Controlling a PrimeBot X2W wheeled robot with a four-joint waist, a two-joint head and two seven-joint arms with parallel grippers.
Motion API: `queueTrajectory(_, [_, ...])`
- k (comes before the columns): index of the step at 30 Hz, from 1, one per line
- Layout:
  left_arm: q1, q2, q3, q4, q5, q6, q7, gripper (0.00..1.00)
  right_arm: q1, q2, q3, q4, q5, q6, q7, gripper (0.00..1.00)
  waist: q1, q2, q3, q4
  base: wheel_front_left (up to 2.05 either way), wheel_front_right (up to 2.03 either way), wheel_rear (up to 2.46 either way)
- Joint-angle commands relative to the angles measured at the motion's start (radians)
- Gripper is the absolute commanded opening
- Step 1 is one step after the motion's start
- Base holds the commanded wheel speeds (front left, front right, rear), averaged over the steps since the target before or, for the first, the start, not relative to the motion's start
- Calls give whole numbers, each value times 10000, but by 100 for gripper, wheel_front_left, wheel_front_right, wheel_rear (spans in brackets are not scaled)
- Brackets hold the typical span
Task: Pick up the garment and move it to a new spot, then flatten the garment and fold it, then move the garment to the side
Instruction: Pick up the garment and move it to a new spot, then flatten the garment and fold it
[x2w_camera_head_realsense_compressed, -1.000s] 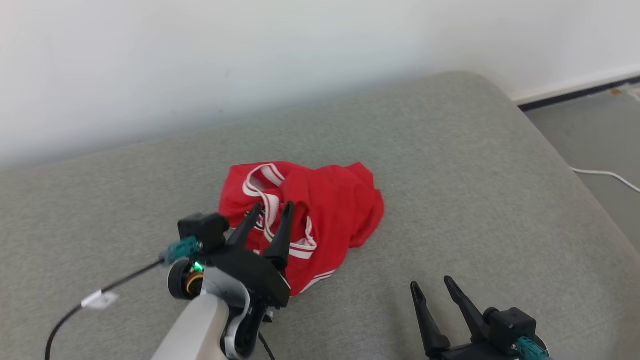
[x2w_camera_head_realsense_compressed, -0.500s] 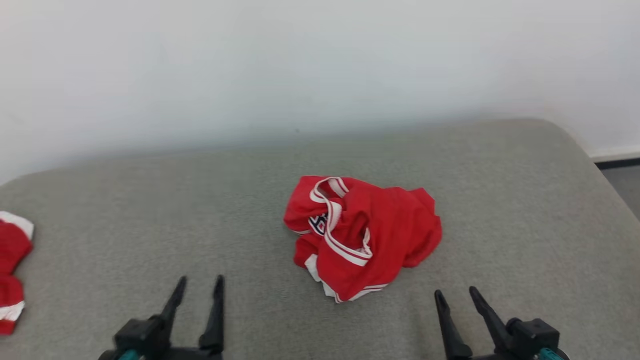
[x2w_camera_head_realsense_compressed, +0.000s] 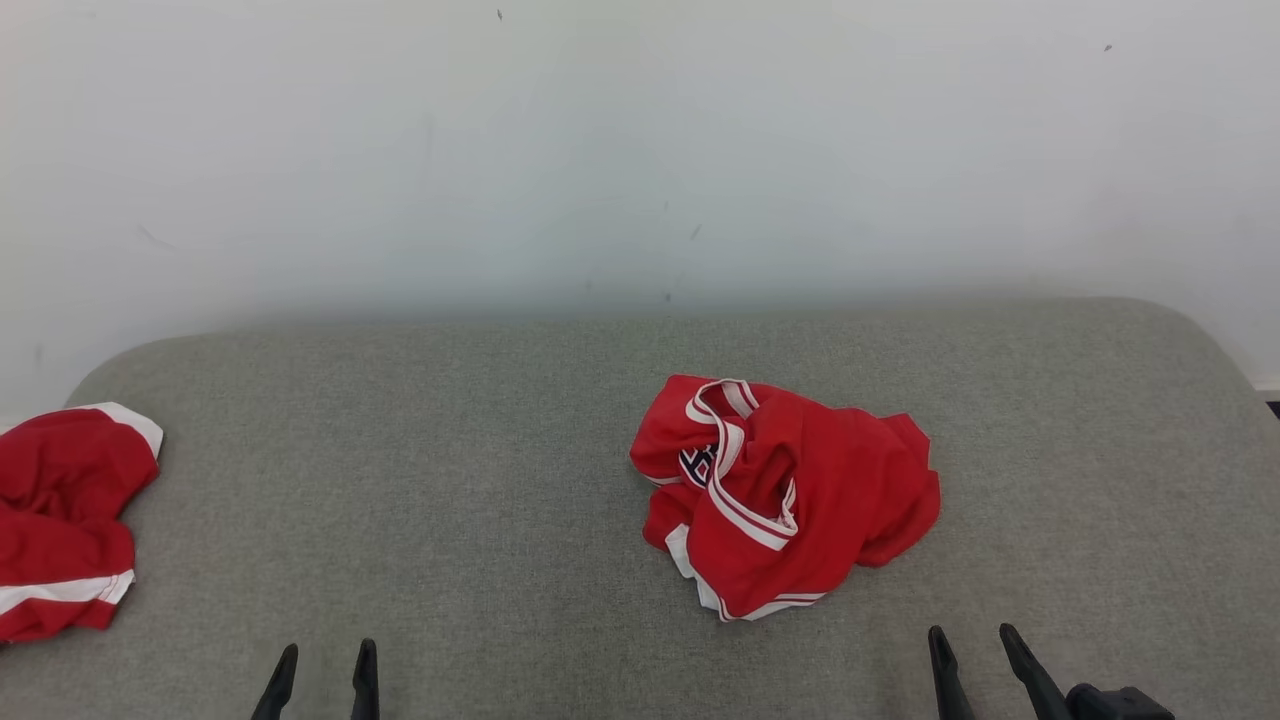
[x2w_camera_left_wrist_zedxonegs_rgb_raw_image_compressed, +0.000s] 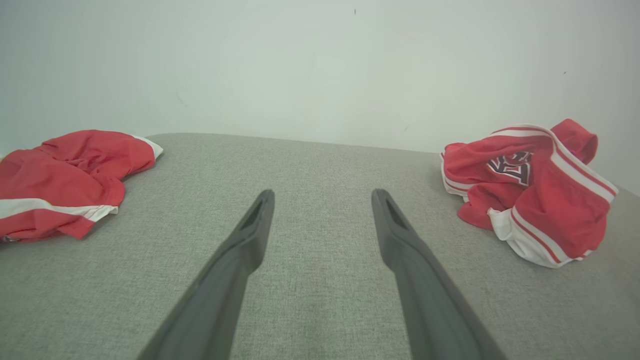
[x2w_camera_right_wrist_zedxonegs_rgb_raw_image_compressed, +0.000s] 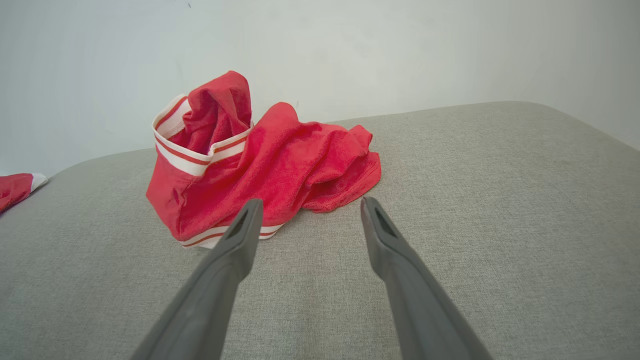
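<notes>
We face a pale wall (x2w_camera_head_realsense_compressed: 600, 150) that runs across the whole back of the scene, plain but for a few small dark specks. Against its foot lies a wide grey pad (x2w_camera_head_realsense_compressed: 450, 450) of woven fabric with rounded corners, and everything else rests on it.

The garment (x2w_camera_head_realsense_compressed: 800, 490) lies right of the pad's middle in a crumpled red heap, bunched and folded over itself. In the right wrist view one part of it stands up higher than the rest. Far off at the pad's left edge we see a second red cloth (x2w_camera_head_realsense_compressed: 60, 530), also rumpled and banded in white. It lies well apart from the garment, with bare grey fabric between them.

The left gripper (x2w_camera_head_realsense_compressed: 329, 648) shows at the bottom edge of the head view, left of centre, its two dark fingers pointing toward the wall. Its pincer stands wide with nothing between the fingers, aimed at the bare stretch between the two cloths. The right gripper (x2w_camera_head_realsense_compressed: 971, 632) sits at the lower right, its pincer equally wide and empty. It is near the garment's right side, but a strip of bare pad separates them.

White trim (x2w_camera_head_realsense_compressed: 745, 510) with thin red stripes edges the garment's openings, and a small dark emblem (x2w_camera_head_realsense_compressed: 697, 463) peeks from a fold on its left side.
</notes>
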Motion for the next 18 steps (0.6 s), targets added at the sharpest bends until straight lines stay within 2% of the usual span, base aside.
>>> queueTrajectory(1, [167, -84, 110, 63, 130, -94, -35, 100, 160, -10, -48, -19, 117, -21, 19, 100, 2, 0, -41, -14, 0, 0, 0])
queueTrajectory(18, [274, -534, 1011, 304, 541, -564, -35, 100, 166, -10, -62, 74, 102, -21, -47, 100, 2, 0, 25, 35, 0, 0, 0])
